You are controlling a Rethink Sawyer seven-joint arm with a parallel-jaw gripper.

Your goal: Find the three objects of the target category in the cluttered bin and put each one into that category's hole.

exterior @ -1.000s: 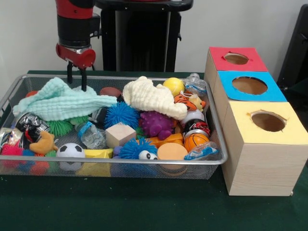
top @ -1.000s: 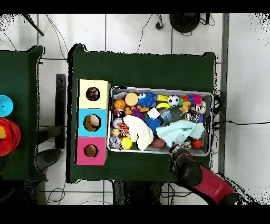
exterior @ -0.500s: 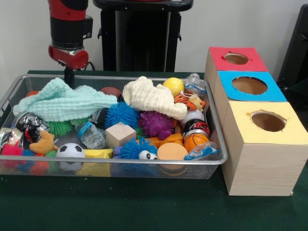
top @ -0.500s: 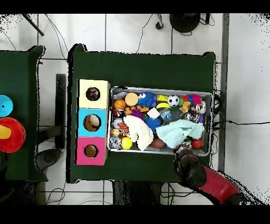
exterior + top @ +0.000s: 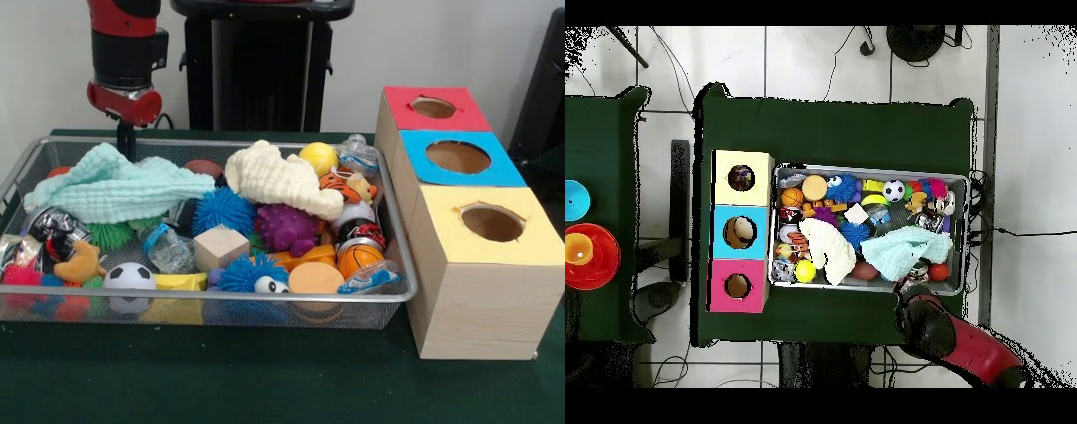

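The wire-mesh bin (image 5: 221, 298) is full of toys; it also shows in the overhead view (image 5: 865, 167). A whitish-grey crinkled wad (image 5: 168, 249) lies near the wooden cube. A clear wad with coloured specks (image 5: 356, 152) sits at the far right corner, and another crinkled wad (image 5: 371, 278) lies at the front right rim. The yellow-topped box's hole (image 5: 492, 223) has things inside and also shows in the overhead view (image 5: 741, 178). My gripper (image 5: 129, 141) hangs at the bin's far left rim, behind the mint towel (image 5: 115, 190), its tip partly hidden. It holds nothing that I can see.
A cream towel (image 5: 278, 177) drapes over the middle toys. Blue-topped (image 5: 457, 157) and red-topped (image 5: 433, 108) boxes stand behind the yellow one. A black and silver crinkled thing (image 5: 51, 225) lies at the left. Spiky balls, a wooden cube (image 5: 220, 247) and small sport balls fill the bin.
Since a second ago my gripper has moved left along the far rim and down a little. It has barely moved in the last half second. The bin's contents look unchanged.
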